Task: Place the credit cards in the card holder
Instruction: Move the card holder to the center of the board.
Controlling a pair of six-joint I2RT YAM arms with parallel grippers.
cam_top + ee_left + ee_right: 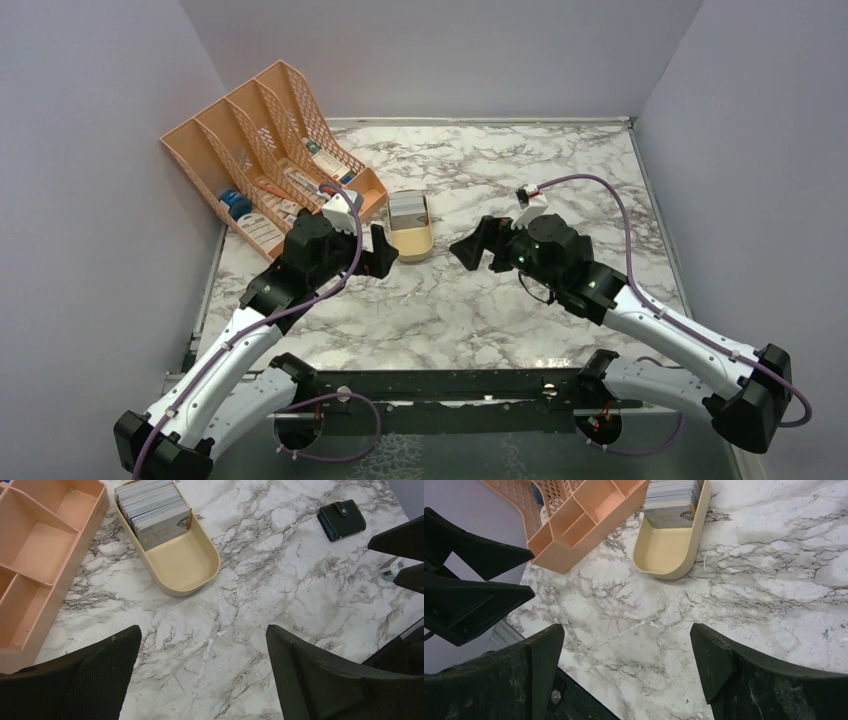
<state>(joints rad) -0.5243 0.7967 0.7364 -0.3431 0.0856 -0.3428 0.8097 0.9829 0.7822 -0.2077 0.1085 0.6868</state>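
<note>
One small black card holder (343,519), closed.

White arms (235,345), black joints (315,245), purple cables (600,190), perhaps tiny green lights (540,245).

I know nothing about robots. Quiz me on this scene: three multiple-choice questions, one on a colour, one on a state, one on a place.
1. What colour is the card holder? A red; B black; C white.
2. The left fingers are: A spread apart, empty; B shut on a card; C clamped on the holder.
3. Where are the credit cards? A inside the holder; B stacked in the tan tin; C between the fingers.
Answers: 1 B, its closed cover is plainly black; 2 A, a wide gap with nothing in it; 3 B, the stack fills one end of the tin.
</note>
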